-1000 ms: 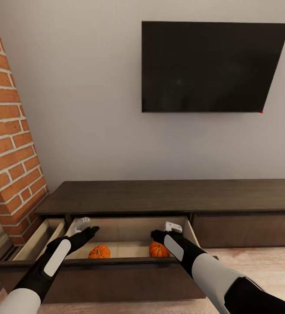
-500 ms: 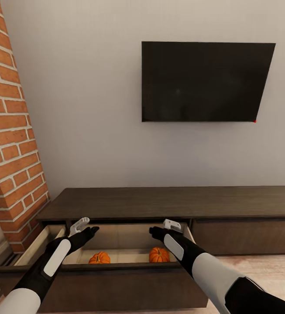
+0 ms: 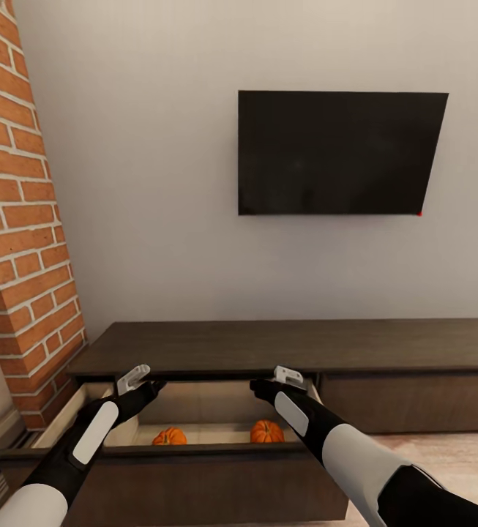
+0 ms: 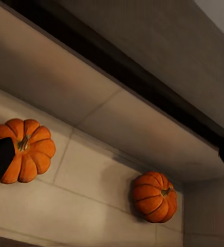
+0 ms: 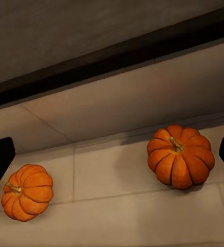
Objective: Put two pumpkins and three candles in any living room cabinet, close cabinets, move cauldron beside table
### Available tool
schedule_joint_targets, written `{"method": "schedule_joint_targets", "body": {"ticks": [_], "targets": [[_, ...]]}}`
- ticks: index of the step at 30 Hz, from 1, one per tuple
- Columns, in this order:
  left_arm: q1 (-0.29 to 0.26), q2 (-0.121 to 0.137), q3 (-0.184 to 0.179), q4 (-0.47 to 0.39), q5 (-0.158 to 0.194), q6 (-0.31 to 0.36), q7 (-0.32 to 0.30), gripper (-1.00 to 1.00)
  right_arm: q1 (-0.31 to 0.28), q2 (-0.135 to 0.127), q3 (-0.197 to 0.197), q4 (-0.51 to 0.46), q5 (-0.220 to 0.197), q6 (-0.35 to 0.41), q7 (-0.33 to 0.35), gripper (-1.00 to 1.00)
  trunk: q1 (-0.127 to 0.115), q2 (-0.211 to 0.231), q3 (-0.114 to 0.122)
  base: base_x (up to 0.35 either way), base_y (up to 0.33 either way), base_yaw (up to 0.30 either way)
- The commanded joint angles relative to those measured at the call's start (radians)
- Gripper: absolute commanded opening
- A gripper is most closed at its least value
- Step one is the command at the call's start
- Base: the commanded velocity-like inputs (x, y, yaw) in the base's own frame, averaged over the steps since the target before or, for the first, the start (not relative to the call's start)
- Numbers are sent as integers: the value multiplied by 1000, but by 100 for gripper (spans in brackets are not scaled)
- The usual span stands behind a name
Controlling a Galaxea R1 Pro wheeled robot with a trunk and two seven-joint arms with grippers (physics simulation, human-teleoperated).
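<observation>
Both grippers hover over the pulled-out left drawer of the cabinet (image 3: 282, 344), and each is spread wide with nothing between its fingers. In the wrist views the dark fingertips sit at opposite edges of the picture with the drawer floor and the pumpkins on it visible between them. From the head camera, the left gripper (image 3: 137, 378) hangs above the drawer's left part and the right gripper (image 3: 286, 378) above its right part, both arms reaching forward side by side.

Below them, two pumpkins lie on the pale drawer floor, well apart from each other: the left pumpkin (image 3: 169, 437) under the left arm and the right pumpkin (image 3: 267, 432) under the right arm. The cabinet's right front is closed. A dark television (image 3: 337, 152) hangs on the grey wall above, and a brick column (image 3: 23, 219) stands to the left.
</observation>
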Motion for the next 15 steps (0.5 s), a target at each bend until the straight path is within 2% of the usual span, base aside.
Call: {"method": "schedule_joint_targets", "body": {"ticks": [1, 5, 15], "targets": [[0, 1, -4, -2, 11, 1, 9, 100, -1, -1, 8, -3, -6, 2, -8, 100, -4, 7, 2, -20, 0, 0], [-1, 1, -4, -2, 11, 1, 9, 100, -1, -1, 8, -5, -6, 1, -8, 100, -19, 35, 15, -178, 4, 0], [0, 0, -4, -1, 11, 1, 9, 100, -1, -1, 10, -5, -6, 0, -8, 100, -58, 105, 46, -314, 71, 0]]}}
